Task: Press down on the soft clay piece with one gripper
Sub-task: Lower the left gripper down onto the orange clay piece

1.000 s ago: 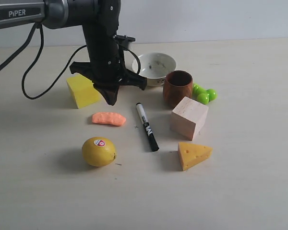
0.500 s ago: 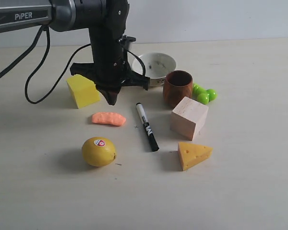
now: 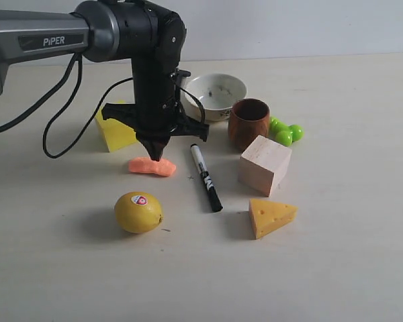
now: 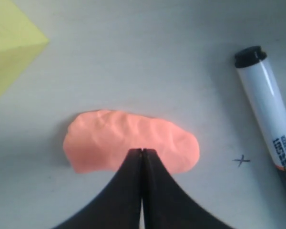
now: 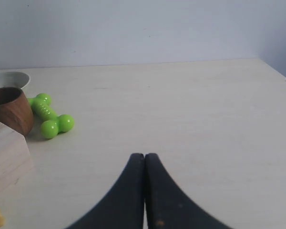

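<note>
The soft clay piece [image 3: 152,166], a flat salmon-orange lump with a grooved top [image 4: 128,138], lies on the table between the yellow cube and the lemon. My left gripper [image 3: 156,157] points straight down, shut, its tips [image 4: 142,151] at the clay's upper surface near its middle. Whether the tips touch the clay I cannot tell. Nothing is held between the fingers. My right gripper [image 5: 144,156] is shut and empty, out of the exterior view, over bare table to the right of the objects.
A yellow cube [image 3: 114,127] stands behind the clay, a lemon [image 3: 139,212] in front, a black-and-white marker [image 3: 205,177] to its right. Further right are a white bowl [image 3: 215,94], brown cup [image 3: 248,123], green toy [image 3: 285,131], wooden block [image 3: 264,164] and cheese wedge [image 3: 270,216].
The left arm has moved down a little, bringing its shut tips onto the top of the clay. The objects have not moved.
</note>
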You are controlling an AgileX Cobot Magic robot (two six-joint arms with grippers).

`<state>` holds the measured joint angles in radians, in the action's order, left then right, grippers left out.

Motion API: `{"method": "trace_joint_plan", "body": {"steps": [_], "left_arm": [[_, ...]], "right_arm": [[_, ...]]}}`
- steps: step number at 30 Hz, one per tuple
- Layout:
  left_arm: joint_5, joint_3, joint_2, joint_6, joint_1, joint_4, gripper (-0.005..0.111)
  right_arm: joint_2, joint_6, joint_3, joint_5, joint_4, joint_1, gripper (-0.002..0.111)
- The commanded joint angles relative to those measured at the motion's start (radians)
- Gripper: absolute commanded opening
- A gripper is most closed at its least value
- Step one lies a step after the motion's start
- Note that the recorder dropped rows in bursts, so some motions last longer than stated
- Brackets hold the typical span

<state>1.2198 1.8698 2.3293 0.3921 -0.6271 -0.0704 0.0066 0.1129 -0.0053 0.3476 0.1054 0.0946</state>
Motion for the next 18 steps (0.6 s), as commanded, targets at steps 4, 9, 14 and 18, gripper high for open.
{"method": "trace_joint_plan", "body": {"steps": [4, 9, 14, 18], "left_arm": [[0.001, 0.006, 0.002, -0.016, -0.001, -0.005, 0.0], [0.001, 0.006, 0.002, -0.019, -0.001, -0.012, 0.0], [0.001, 0.006, 0.005, -0.023, -0.001, -0.022, 0.0], [0.001, 0.006, 0.019, -0.033, -0.001, -0.054, 0.0]], "right_arm": [[-0.007, 0.006, 0.005, -0.014, -0.001, -0.002, 0.0], [-0.007, 0.006, 0.005, -0.014, -0.001, -0.002, 0.0], [-0.007, 0.006, 0.005, -0.014, -0.001, -0.002, 0.0], [-0.007, 0.006, 0.005, -0.014, -0.001, -0.002, 0.0]]}}
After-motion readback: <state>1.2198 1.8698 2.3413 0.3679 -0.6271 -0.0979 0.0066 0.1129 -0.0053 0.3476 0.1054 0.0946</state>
